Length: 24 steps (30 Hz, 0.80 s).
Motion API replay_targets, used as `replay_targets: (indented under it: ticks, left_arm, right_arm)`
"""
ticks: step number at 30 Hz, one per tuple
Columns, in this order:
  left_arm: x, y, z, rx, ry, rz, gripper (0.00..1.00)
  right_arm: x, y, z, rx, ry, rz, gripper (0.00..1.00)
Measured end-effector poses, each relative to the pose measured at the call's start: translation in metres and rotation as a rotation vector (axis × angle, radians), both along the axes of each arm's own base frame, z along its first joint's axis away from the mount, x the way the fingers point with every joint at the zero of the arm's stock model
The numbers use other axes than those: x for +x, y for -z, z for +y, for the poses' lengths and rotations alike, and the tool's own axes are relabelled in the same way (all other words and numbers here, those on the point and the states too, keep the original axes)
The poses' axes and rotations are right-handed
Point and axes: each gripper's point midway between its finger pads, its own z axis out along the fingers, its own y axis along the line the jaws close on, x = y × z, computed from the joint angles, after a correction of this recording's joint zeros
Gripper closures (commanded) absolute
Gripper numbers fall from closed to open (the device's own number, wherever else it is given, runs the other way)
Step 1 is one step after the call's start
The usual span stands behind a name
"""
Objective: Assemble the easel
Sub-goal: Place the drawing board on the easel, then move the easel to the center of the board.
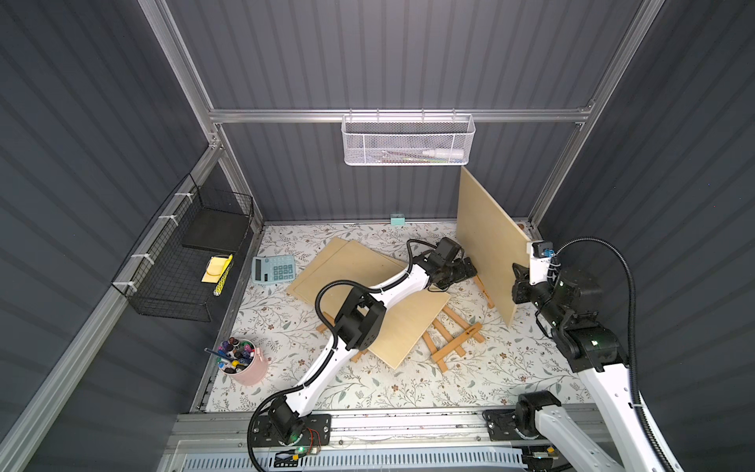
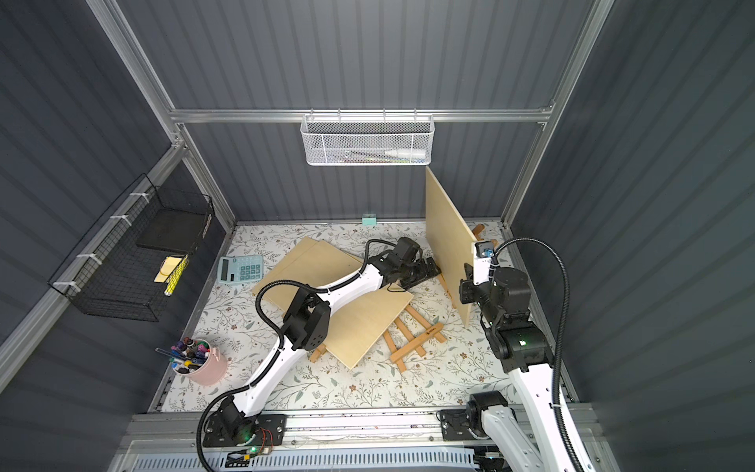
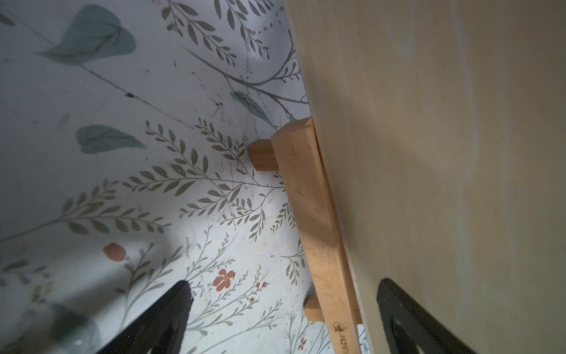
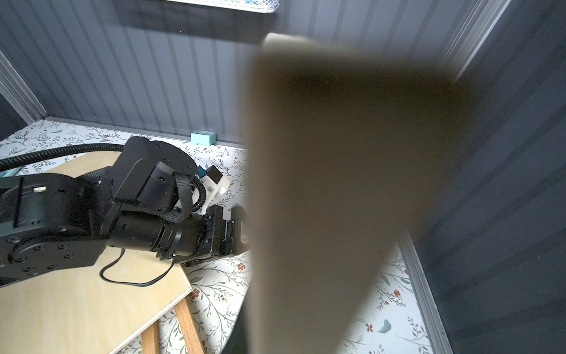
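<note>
Only a printed mark on the easel ledge shows, unreadable.

Two claws, two baskets, one upright board

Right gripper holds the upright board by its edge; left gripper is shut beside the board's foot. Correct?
Not quite: the left gripper is open; the left wrist view shows its fingers spread wide beside the foot of the board. The right gripper does hold that upright board by its edge.
</note>
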Motion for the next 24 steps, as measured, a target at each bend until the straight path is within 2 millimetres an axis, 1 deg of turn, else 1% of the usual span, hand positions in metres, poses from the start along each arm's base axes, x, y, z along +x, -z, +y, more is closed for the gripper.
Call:
replay_targets:
  ticks: [2,7,9,12,16,18,23,24]
  left_arm:
    - [0.003,-0.002,-0.004,-0.033,-0.031,0.012,0.06]
    - [0.014,0.005,-0.015,-0.089,-0.075,0.032,0.10]
    - [0.018,0.007,-0.016,-0.100,-0.096,0.032,0.13]
    - [0.019,0.009,-0.017,-0.111,-0.130,0.044,0.20]
    - [0.020,0.026,-0.017,-0.110,-0.167,0.076,0.26]
    - [0.022,0.026,-0.020,-0.124,-0.182,0.077,0.29]
    - [0.025,0.025,-0.026,-0.156,-0.207,0.079,0.42]
    - [0.026,0.025,-0.027,-0.163,-0.212,0.080,0.43]
  right_arm:
    - [0.000,0.000,0.000,0.003,0.000,0.003,1.00]
    - [-0.001,-0.004,-0.003,0.009,0.017,0.015,1.00]
    - [-0.003,-0.005,-0.004,0.020,0.025,0.024,1.00]
    - [-0.004,-0.008,-0.004,0.038,0.033,0.041,1.00]
    - [-0.005,-0.010,-0.005,0.065,0.043,0.061,1.00]
    - [-0.005,-0.010,-0.006,0.072,0.051,0.064,1.00]
    - [-0.006,-0.012,-0.007,0.077,0.057,0.072,1.00]
    - [-0.006,-0.012,-0.007,0.078,0.059,0.073,1.00]
